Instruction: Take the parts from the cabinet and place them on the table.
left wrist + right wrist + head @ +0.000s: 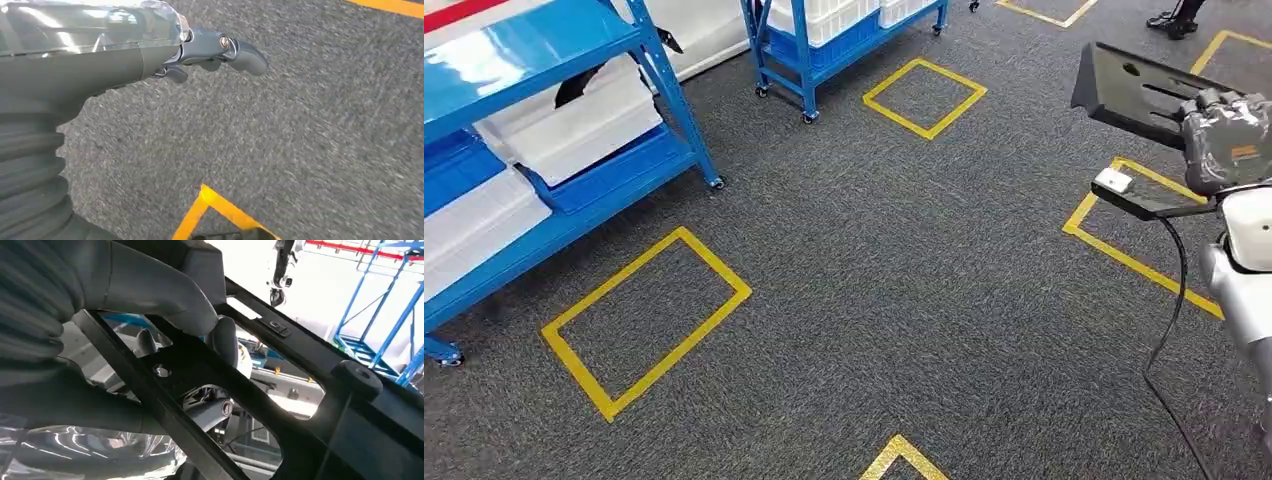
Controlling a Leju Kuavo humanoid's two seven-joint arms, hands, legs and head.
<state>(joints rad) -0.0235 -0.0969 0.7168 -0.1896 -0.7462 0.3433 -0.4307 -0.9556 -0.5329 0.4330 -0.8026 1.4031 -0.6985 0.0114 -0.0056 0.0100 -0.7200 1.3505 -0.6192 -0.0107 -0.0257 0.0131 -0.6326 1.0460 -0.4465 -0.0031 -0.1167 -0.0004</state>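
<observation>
Right hand: the right hand (pixel 1224 135) is seen at the right edge of the head view, raised above the floor, wrapped in a clear film cover. Its fingers are closed around a black part (pixel 1139 95). In the right wrist view the grey thumb (pixel 165 295) is pressed onto the top of a bar of the part (pixel 310 405), and darker fingers (pixel 225 340) are curled against it from the other side.

Black part: a flat, dark plastic piece with cut-out slots and a round knob is held in the air by the right hand, tilted, over the grey carpet (pixel 904 300). It is well apart from the shelving.

Left hand: the left hand (pixel 200 52) is shown in the left wrist view above the carpet. Nothing is held. The fingers (pixel 245 55) are extended, loosely bent; how wide they are spread cannot be told.

Shelving: a blue shelf rack (pixel 554 160) on castors is seen at the left of the head view, loaded with white bins (pixel 574 125). A second blue rack (pixel 824 50) is placed further back, also carrying white bins.

Floor marks: yellow tape rectangles (pixel 644 320) are laid on the carpet; one corner of yellow tape (pixel 215 205) is visible beneath the left hand.

Cable: a black cable (pixel 1169 330) is hung down beside the right arm.
</observation>
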